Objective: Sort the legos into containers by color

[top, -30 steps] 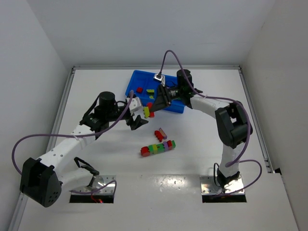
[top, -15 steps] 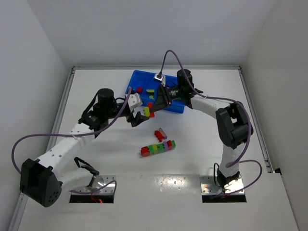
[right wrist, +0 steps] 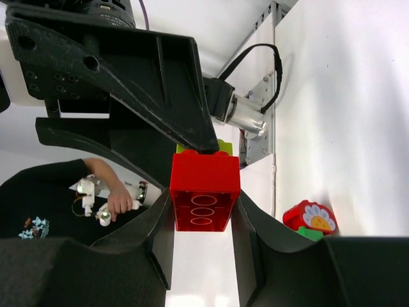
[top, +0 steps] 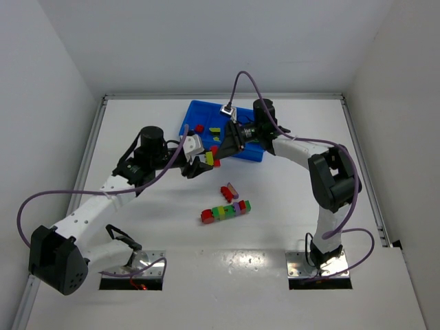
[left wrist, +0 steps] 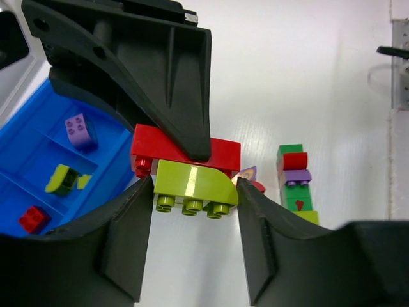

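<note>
A red lego (right wrist: 204, 192) and a lime-green lego (left wrist: 192, 185) are stuck together and held in the air just in front of the blue container (top: 206, 110). My right gripper (right wrist: 203, 204) is shut on the red one, coming from the tray side (top: 220, 152). From the left, my left gripper (left wrist: 195, 187) has both fingers against the ends of the lime one (top: 203, 163). A multicoloured strip of legos (top: 225, 211) lies on the table nearer the bases. Just beyond the strip lies a red and pink piece (top: 228, 190).
The tray's compartments hold a purple brick (left wrist: 78, 128), a yellow-green one (left wrist: 64, 179) and a red one (left wrist: 33, 219). A red piece with a flower print (right wrist: 310, 217) lies below the held pair. Walls bound the white table on three sides.
The left gripper rose slightly beside the held pair and its jaws closed onto the lime-green brick. The right arm stayed still, holding the red brick.
</note>
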Controlling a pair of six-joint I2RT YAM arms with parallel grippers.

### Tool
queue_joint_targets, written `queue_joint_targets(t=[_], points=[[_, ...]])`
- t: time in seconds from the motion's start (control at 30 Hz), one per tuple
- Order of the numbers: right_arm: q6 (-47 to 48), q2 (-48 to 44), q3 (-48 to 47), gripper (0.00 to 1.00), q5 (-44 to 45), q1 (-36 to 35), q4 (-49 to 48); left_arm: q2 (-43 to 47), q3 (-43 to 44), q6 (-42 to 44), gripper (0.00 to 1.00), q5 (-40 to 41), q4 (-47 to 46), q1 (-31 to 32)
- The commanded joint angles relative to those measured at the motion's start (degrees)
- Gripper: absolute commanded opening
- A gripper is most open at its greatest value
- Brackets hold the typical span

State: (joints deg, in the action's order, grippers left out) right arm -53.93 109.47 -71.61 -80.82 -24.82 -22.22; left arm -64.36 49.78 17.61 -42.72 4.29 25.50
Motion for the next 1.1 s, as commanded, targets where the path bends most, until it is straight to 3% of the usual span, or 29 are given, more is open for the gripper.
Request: queue_joint_targets(t=[0.0, 0.03, 0.17, 0.3, 0.67, 0.8, 0.9, 1.07], points=[[1.55, -0.40, -2.48, 0.00, -1.27, -0.05, -2.48, 0.02, 2.43, 1.29, 0.48, -1.49, -1.66, 0.61], [1.55, -0.40, -2.48, 0.00, -1.27, -0.05, -2.48, 0.02, 2.95, 1.29, 0.38, -1.49, -1.66, 1.13], [1.55, -0.40, -1.87, 0.00, -1.27, 1.78, -2.48, 0.02, 2.96, 1.29, 0.18, -0.97, -1.13, 1.13], [1.55, -1.01, -0.63, 0.00, -0.75, 4.15, -2.48, 0.02, 2.43, 0.76, 0.12, 0.17, -0.60, 1.13], [2.60, -1.54, -0.10, 0.00, 0.39, 9.96, -1.78, 3.45, -1.09, -1.07, 0.06, 3.51, -0.08, 1.13], [6.64, -1.54, -2.21, 0.00, 4.87, 11.02, 2.86, 3.45, -1.62, -7.39, 0.06, 13.95, -3.84, -0.27], [7.79, -1.54, -2.92, 0.00, 7.24, 11.55, 3.67, -2.23, 1.88, -13.29, 0.06, 20.37, -5.87, -0.89], [12.51, -3.90, -3.44, 0.00, 10.84, 12.69, 8.67, -17.53, 12.60, -18.48, 0.06, 22.59, -7.11, -0.89]])
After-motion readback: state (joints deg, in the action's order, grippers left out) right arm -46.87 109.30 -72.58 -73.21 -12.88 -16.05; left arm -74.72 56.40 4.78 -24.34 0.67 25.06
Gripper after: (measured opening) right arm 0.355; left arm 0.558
